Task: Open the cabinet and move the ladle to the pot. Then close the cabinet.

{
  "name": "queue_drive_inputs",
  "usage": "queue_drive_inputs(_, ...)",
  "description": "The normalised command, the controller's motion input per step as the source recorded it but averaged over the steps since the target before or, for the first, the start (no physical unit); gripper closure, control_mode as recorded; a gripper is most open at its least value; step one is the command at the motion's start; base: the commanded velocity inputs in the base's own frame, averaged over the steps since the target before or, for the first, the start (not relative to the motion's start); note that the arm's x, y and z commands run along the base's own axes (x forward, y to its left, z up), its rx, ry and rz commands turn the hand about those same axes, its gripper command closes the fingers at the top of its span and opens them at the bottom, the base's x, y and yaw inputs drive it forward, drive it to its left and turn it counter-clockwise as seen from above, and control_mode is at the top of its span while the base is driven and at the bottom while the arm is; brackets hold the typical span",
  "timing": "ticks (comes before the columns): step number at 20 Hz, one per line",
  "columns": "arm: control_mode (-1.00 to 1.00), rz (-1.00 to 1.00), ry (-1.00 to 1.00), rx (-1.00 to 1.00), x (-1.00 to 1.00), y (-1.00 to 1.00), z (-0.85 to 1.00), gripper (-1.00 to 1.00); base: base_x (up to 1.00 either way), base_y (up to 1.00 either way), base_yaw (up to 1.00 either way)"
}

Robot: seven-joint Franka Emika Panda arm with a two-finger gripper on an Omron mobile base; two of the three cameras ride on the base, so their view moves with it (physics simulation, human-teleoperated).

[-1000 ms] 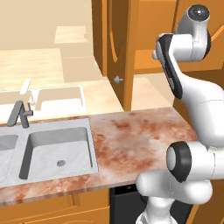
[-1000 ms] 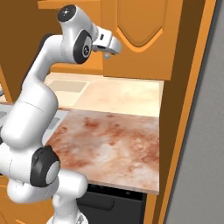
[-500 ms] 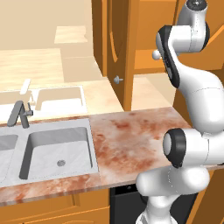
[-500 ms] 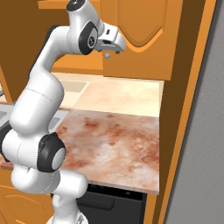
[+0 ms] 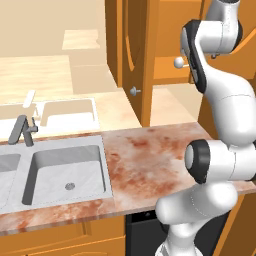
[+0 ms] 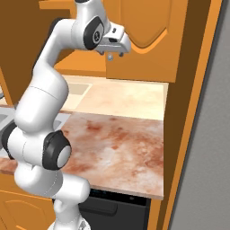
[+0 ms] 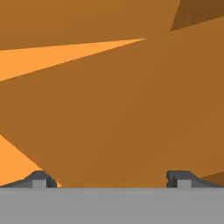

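The pincer [image 6: 115,53] is raised close against the cabinet [image 6: 148,40], jaws spread wide and holding nothing — its tips [image 7: 39,179] sit far apart against plain orange wood. One arched-panel door [image 5: 135,55] stands swung out edge-on over the counter [image 6: 117,143], its round silver knob [image 5: 133,91] free. The marbled counter lies bare beside the sink [image 5: 65,170].
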Motion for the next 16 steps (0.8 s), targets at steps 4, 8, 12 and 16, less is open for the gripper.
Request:
queue_drive_inputs(4, -1.0, 0.06, 0.09, 0.03, 0.0, 0.0, -0.64, -1.0, 0.0, 0.0, 0.0)
queue_drive_inputs(8, -1.0, 0.07, 0.01, 0.01, 0.15, 0.0, -0.53, -1.0, 0.0, 0.0, 0.0)
queue_drive_inputs(12, -1.0, 0.07, 0.0, 0.0, 0.22, 0.0, -0.33, -1.0, 0.0, 0.0, 0.0)
queue_drive_inputs(16, -1.0, 0.06, 0.0, 0.0, 0.07, 0.0, -0.24, 1.0, 0.0, 0.0, 0.0)
